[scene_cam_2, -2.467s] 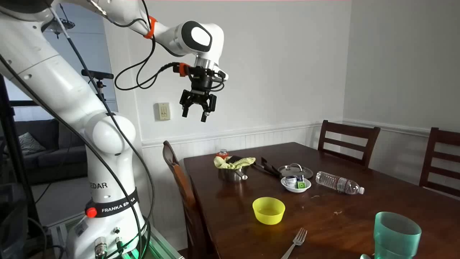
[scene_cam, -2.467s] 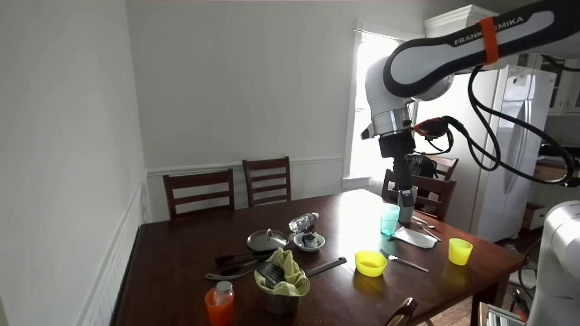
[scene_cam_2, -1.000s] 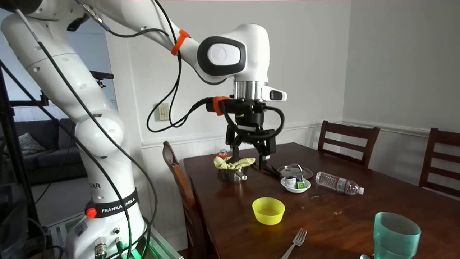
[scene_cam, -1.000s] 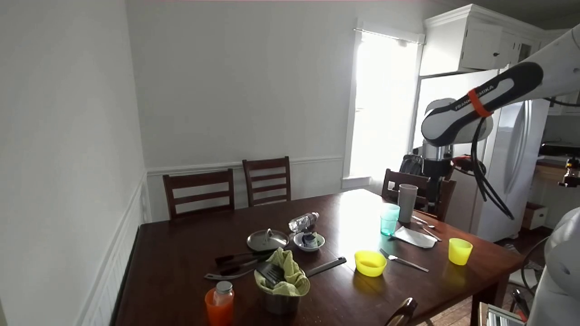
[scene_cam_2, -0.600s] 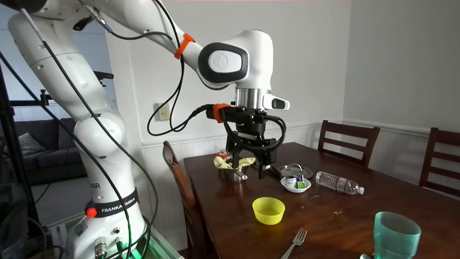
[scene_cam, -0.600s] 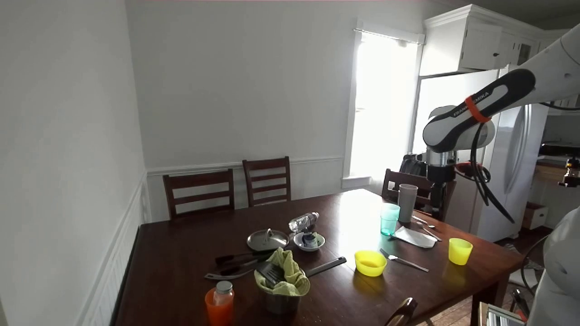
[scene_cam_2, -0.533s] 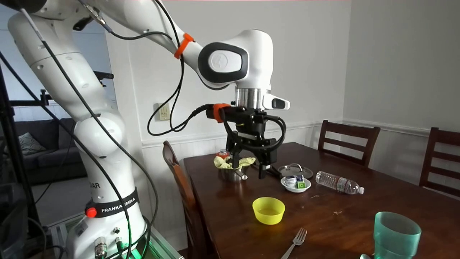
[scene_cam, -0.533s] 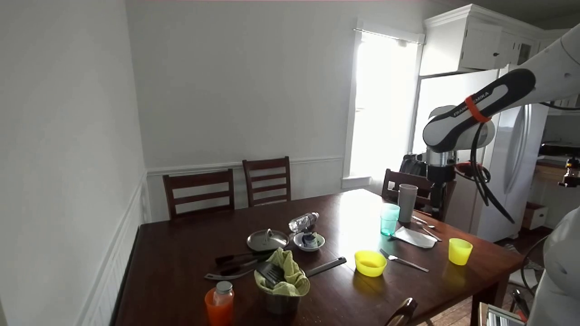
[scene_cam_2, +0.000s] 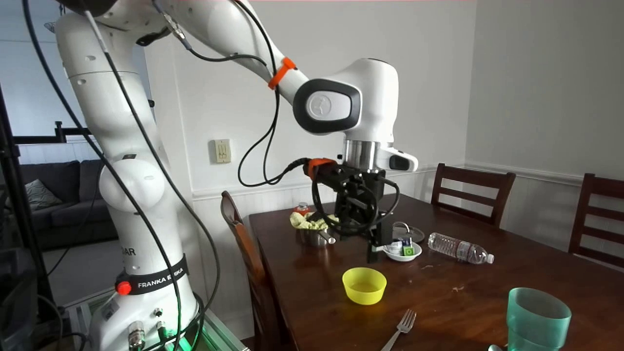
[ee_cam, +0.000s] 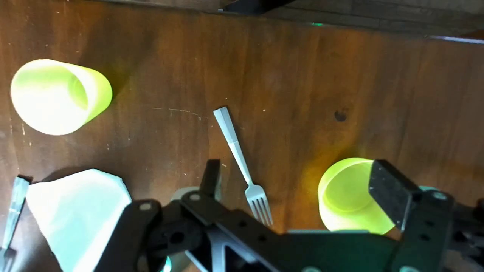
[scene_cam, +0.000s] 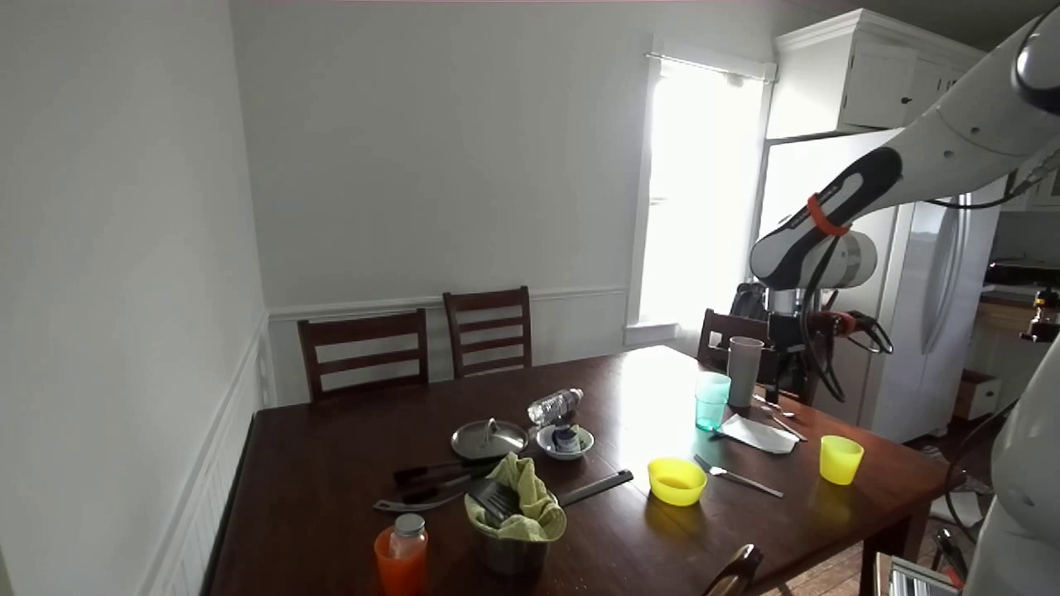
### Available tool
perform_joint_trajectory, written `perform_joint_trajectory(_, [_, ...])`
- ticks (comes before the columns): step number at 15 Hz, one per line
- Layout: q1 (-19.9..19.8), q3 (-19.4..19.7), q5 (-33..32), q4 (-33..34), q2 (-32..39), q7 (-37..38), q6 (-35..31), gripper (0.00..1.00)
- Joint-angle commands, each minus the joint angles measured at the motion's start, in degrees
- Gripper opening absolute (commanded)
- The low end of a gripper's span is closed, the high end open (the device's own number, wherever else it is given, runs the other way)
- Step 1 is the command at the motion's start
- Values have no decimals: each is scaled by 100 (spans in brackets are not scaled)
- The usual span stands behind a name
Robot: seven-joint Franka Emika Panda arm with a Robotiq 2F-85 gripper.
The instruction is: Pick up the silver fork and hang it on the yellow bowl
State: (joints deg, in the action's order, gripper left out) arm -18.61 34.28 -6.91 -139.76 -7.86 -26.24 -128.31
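The gripper (ee_cam: pixel 298 181) is lowering and turning above the table (ee_cam: pixel 280 71), spread wide and holding nothing, so it is probably lining up for the fork (ee_cam: pixel 242 167), which is lying beside the bowl (ee_cam: pixel 346 192), handle pointing toward the robot-side edge.

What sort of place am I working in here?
Probably a home dining area by a kitchen: a dark wooden table with chairs at it, and a white refrigerator beyond.
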Motion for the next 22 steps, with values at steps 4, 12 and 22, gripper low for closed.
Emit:
perform_joint_trajectory(4, [-250,-452,824,1069,2155,1512,-574,100])
perform_joint_trajectory(12, [-636,-1068,1140,2476,3778,2995,87,100])
perform_joint_trajectory(22, [-889,-1484,1806,3673,4834,3783,400,100])
